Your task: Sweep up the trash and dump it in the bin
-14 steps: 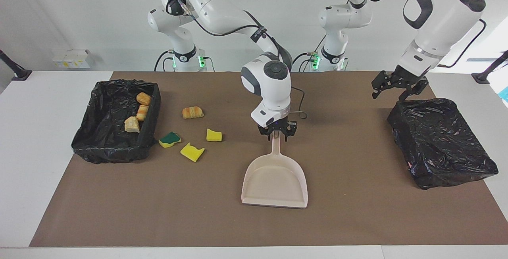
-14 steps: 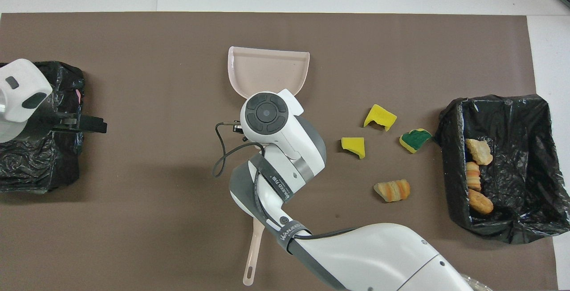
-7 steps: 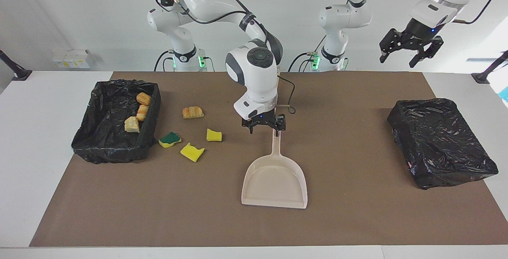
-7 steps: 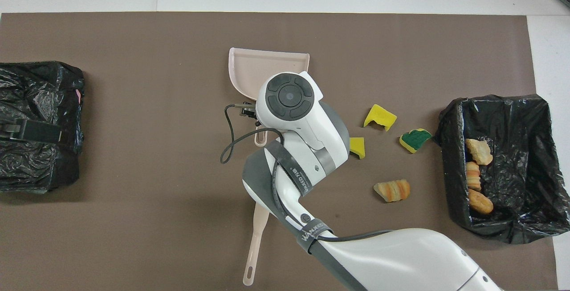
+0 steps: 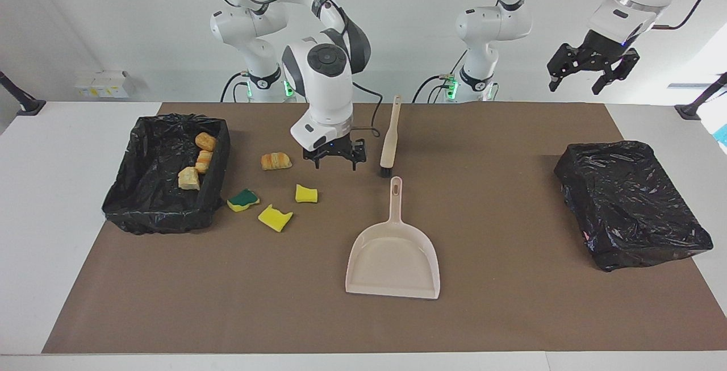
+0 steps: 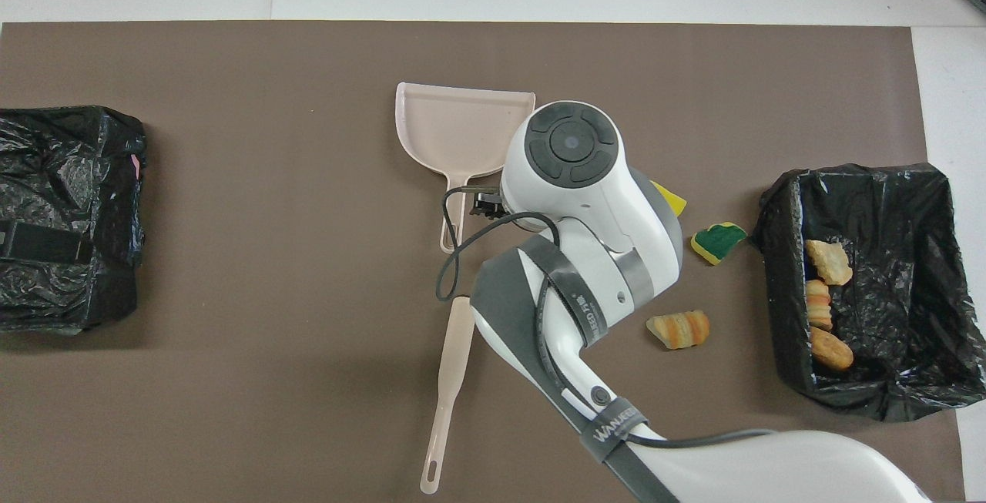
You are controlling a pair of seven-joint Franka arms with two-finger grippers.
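Loose trash lies on the brown mat beside the open black-lined bin [image 5: 149, 189] [image 6: 909, 256]: a pastry chunk [image 5: 276, 161] [image 6: 678, 330], two yellow sponge pieces [image 5: 306, 193] [image 5: 275, 217] and a green-sided sponge [image 5: 243, 200] [image 6: 718, 241]. Three pastry pieces [image 5: 203, 161] [image 6: 818, 304] lie inside the bin. My right gripper [image 5: 335, 165] hangs open and empty over the mat between the pastry chunk and the brush [image 5: 389, 138] [image 6: 451, 372]. The beige dustpan [image 5: 393, 257] [image 6: 462, 129] lies flat, untouched. My left gripper [image 5: 585, 84] waits open, high over the left arm's end.
A box wrapped in a black bag [image 5: 630, 206] [image 6: 65, 218] sits at the left arm's end of the mat. In the overhead view my right arm covers one yellow sponge and most of another [image 6: 669, 199].
My right gripper let go of the dustpan handle, rose and moved toward the loose trash. My left gripper lifted from well above the wrapped box to higher above it. The dustpan stayed put.
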